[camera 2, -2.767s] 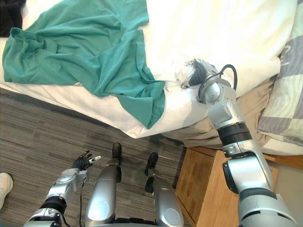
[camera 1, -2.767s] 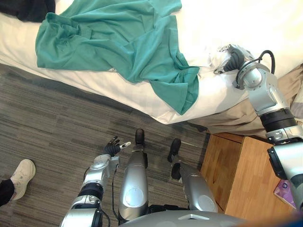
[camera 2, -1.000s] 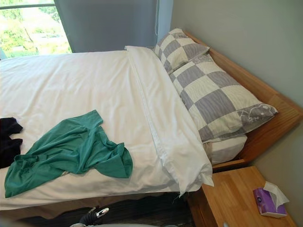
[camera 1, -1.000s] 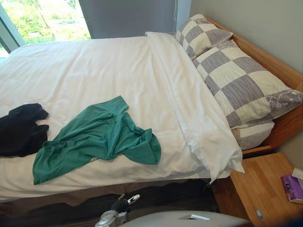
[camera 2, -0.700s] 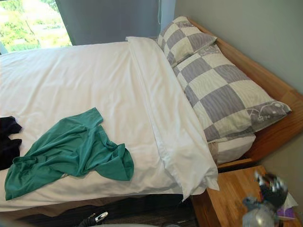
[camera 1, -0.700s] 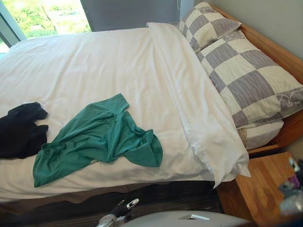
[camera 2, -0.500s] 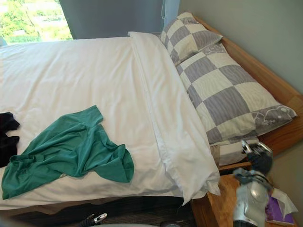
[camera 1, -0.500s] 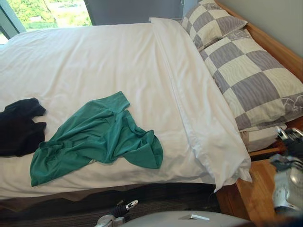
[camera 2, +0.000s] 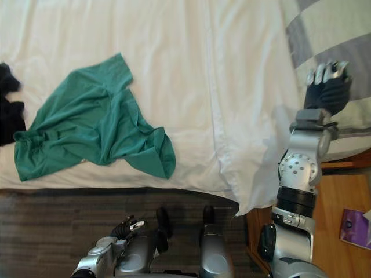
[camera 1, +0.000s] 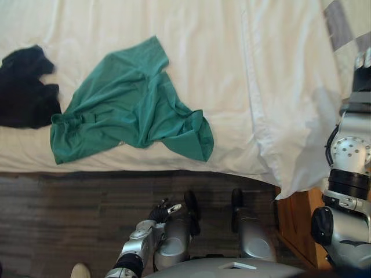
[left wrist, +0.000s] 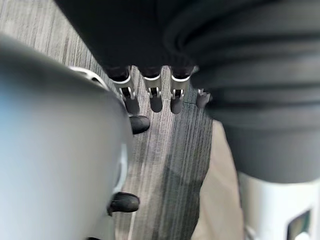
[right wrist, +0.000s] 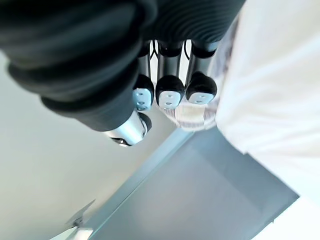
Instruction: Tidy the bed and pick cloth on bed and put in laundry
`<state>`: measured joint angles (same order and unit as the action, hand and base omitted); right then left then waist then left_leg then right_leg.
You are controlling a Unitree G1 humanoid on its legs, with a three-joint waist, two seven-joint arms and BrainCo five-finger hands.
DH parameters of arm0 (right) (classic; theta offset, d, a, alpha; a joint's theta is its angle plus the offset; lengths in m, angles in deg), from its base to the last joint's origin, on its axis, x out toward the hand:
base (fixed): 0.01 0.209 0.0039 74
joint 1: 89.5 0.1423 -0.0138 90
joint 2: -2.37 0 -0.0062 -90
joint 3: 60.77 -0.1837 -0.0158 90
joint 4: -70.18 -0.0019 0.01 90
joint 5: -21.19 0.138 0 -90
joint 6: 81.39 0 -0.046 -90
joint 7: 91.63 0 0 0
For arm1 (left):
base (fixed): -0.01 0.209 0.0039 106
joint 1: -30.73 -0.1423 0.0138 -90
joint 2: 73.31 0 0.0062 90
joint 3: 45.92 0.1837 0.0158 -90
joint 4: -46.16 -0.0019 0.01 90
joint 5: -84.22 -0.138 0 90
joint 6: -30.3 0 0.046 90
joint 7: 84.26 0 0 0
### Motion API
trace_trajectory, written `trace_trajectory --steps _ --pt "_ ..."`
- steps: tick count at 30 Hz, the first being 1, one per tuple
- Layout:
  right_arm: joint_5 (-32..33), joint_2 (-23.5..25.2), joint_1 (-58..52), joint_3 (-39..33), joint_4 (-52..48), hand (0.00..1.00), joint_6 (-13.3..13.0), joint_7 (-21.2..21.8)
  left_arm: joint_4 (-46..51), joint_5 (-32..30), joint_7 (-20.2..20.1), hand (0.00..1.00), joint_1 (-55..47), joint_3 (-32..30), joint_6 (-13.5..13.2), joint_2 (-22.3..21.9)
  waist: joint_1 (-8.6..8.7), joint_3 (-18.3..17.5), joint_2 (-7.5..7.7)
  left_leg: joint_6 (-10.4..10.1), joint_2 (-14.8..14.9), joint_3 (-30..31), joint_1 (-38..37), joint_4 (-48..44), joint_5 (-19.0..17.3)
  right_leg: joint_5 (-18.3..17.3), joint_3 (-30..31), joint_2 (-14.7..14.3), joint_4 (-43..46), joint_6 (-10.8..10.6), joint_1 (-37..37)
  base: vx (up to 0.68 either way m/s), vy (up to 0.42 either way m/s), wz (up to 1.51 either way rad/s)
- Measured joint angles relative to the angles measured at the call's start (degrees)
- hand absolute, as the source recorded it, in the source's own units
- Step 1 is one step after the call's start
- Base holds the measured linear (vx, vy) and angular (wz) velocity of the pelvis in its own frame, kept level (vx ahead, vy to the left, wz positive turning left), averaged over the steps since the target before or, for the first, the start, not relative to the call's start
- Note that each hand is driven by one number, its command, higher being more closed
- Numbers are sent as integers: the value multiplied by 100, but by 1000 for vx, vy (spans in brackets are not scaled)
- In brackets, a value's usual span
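The teal shirt (camera 1: pixel 130 107) lay crumpled on the smooth white duvet (camera 1: pixel 232 58), close to the bed's near edge, with 1 black garment (camera 1: pixel 26 87) bunched just to its left. Both looked light, limp and thin, like jersey. I judged that a pinch on a raised fold near the shirt's rumpled middle would gather it best. The right hand (camera 2: pixel 327 87) was up over the checked pillow (camera 2: pixel 324 29), fingers curled closed and empty. The left hand (camera 1: pixel 162 209) hung low above the streaked grey floor (camera 1: pixel 58 220), fingers relaxed, holding nothing.
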<state>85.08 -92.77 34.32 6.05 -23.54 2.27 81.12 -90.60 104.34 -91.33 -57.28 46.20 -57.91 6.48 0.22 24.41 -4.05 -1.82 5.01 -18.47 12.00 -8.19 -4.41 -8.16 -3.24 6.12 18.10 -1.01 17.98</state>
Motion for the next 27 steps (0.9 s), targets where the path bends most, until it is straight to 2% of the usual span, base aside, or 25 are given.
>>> trace_trajectory --steps 2,4,8,11,14,16,18,22,24,25,27 --pt "115 0 36 78 -245 100 -102 -67 0 106 2 0 131 6 -60 -92 -7 40 -6 0 2 -15 234 -88 0 -27 0 24 211 4 299 0 -22 5" --pt "275 10 267 190 -546 100 -220 -193 62 129 30 0 378 14 -145 -219 -9 269 -30 0 11 -52 459 -199 0 -64 -3 58 447 5 603 0 0 0" --pt "426 76 523 444 -658 100 -369 -233 92 269 129 0 658 78 -256 -346 -13 426 -76 24 9 -146 857 -333 19 -103 -5 118 752 24 1109 -41 -14 3" --pt "493 444 525 585 -510 100 -452 -256 99 449 307 0 839 186 -291 -416 -3 474 -107 55 2 -176 1146 -388 46 -131 -22 154 902 63 1463 -26 -8 3" --pt "642 752 396 660 108 100 -502 -182 98 576 402 0 885 186 -363 -588 13 475 -110 68 -14 -291 1282 -377 97 -131 -21 192 942 63 1647 0 5 -1" --pt "687 905 232 695 373 100 -548 18 66 632 507 0 938 177 -372 -689 12 489 -138 78 -34 -343 1305 -328 120 -130 -13 208 950 64 1717 2 8 -2" --pt "681 1112 68 767 481 100 -666 449 46 640 583 0 1034 161 -398 -765 53 491 -143 70 -84 -450 1283 -155 224 -128 32 228 909 68 1773 8 14 -4" --pt "665 1222 -8 857 842 100 -775 957 35 800 642 0 1109 -21 -479 -916 78 491 -142 46 -102 -603 1119 -11 259 -99 95 217 848 91 1709 17 2 -16" --pt "613 1364 -137 950 1058 100 -884 1220 -18 804 730 0 1122 -70 -501 -961 168 490 -140 39 -102 -645 967 27 265 -78 103 204 745 108 1554 43 4 -18" --pt "596 1445 -343 1046 1169 100 -941 1386 -93 829 746 0 1124 -98 -501 -974 222 473 -106 39 -102 -706 830 72 265 -68 125 191 682 104 1435 52 7 -17" --pt "594 1494 -680 1070 1235 100 -988 1555 -161 932 748 0 1131 -132 -503 -976 220 446 -54 38 -102 -804 681 122 265 -48 197 155 619 88 1315 54 13 -26"
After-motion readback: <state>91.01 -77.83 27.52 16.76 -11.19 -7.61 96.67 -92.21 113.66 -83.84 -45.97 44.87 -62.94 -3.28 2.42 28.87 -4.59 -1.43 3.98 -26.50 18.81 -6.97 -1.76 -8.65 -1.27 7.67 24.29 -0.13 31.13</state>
